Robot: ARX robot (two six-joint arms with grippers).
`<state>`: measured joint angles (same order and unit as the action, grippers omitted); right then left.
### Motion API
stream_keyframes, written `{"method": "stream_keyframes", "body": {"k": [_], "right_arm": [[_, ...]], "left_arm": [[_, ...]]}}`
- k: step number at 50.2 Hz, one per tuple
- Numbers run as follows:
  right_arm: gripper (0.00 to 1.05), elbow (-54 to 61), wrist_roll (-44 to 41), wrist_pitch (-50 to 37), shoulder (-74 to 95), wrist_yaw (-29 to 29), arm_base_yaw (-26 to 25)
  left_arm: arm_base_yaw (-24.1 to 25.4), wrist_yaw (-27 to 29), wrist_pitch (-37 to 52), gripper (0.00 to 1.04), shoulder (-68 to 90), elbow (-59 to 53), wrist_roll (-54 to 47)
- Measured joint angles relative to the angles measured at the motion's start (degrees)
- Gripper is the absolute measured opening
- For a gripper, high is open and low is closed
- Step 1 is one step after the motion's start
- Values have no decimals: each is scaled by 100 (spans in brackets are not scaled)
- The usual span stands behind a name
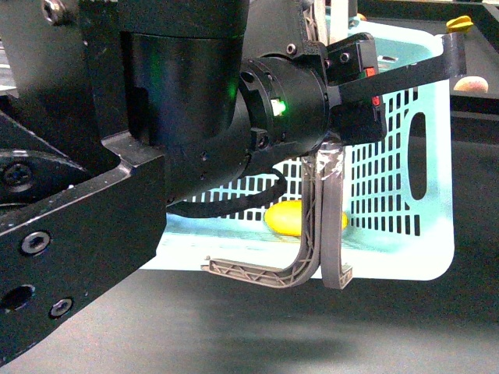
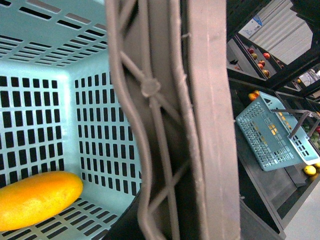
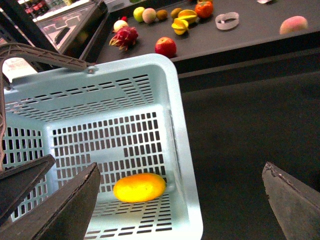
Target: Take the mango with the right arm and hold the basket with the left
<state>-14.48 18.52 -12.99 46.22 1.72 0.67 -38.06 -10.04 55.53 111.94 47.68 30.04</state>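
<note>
Light falls from above. In the front view the basket (image 1: 405, 265) blows out to near white, while the left arm (image 1: 179, 101) looms dark and soft, its green light (image 1: 277, 105) glaring. A diffuse shadow lies on the table (image 1: 312, 343). The handle (image 2: 200, 120) blurs against the left wrist lens; the right gripper (image 3: 181, 167) shows as unfocused dark edges.

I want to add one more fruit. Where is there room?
The basket floor beside the mango is bare, and so is the dark table next to the basket. The counter beyond, around the apple, is crowded.
</note>
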Motion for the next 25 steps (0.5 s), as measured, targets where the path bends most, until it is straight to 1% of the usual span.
{"method": "stream_keyframes", "body": {"k": [5,7,25], "right_arm": [[97,337,-13,535,-909,-1047,269],[97,402,-13,608,-1064,-1193,317],[97,415,-13,621,-1172,-1224,356]], "left_arm": [[0,2,0,16,0,0,-2],[0,4,0,16,0,0,-2],[0,0,0,16,0,0,-2]]}}
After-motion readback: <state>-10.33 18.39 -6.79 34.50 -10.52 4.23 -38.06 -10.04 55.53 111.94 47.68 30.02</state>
